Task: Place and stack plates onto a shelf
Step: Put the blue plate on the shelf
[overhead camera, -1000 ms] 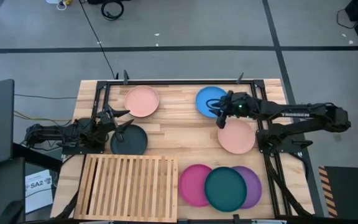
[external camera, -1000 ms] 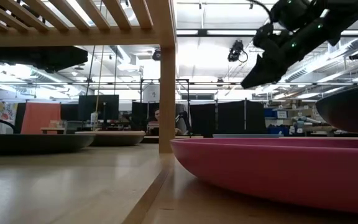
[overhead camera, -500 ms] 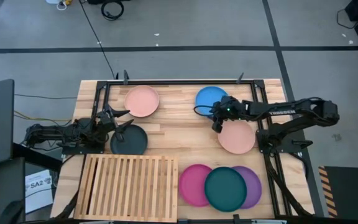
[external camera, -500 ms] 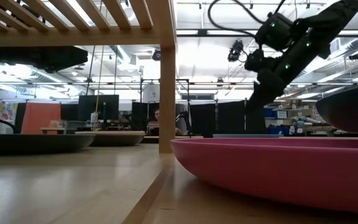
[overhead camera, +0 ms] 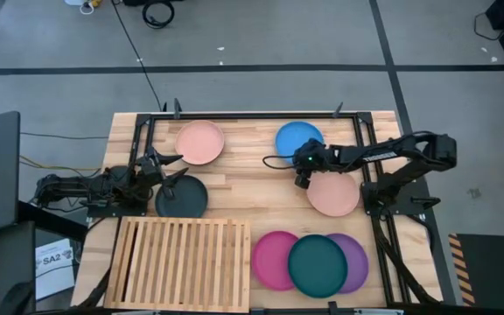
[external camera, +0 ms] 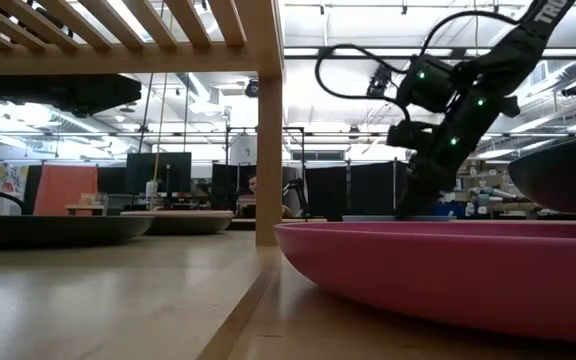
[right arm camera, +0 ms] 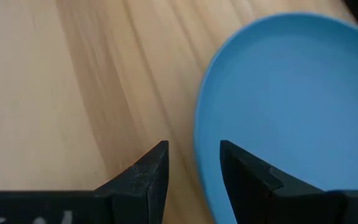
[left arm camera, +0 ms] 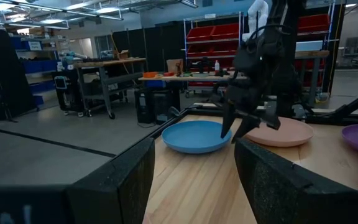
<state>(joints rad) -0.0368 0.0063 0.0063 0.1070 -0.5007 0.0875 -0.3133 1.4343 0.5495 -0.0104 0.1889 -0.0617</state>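
Overhead: butcher-block tabletop (overhead camera: 252,179) carrying a light wooden slatted shelf (overhead camera: 183,263) at the near left, bare of plates. Round matte salmon plate (overhead camera: 199,142) at the far left, round matte black plate (overhead camera: 181,196) below it beside the left gripper (overhead camera: 170,170), fingers spread wide and holding nothing. Round matte blue plate (overhead camera: 297,138) at the far right, second salmon plate (overhead camera: 333,192) just below it. Right gripper (overhead camera: 302,168) lowered near the blue plate's near edge, between the two plates. Teal plate (overhead camera: 317,265) lying on top of a magenta plate (overhead camera: 271,259) and a purple plate (overhead camera: 353,262) at the near right.

Table level: magenta plate's rim (external camera: 448,265) filling the foreground, shelf slats (external camera: 168,25) overhead, right gripper (external camera: 413,205) pointing down behind the rim; black plate (external camera: 53,230) low at the left.

Left wrist: own dark fingers (left arm camera: 126,180) wide apart and empty; beyond them the blue plate (left arm camera: 194,135), the salmon plate (left arm camera: 284,132) and the right gripper (left arm camera: 241,127) coming down between them.

Right wrist: two dark fingertips (right arm camera: 146,171) partly open with the blue plate's rim showing between them, the left one over bare wood and the right one over the plate; contact with the plate cannot be told.
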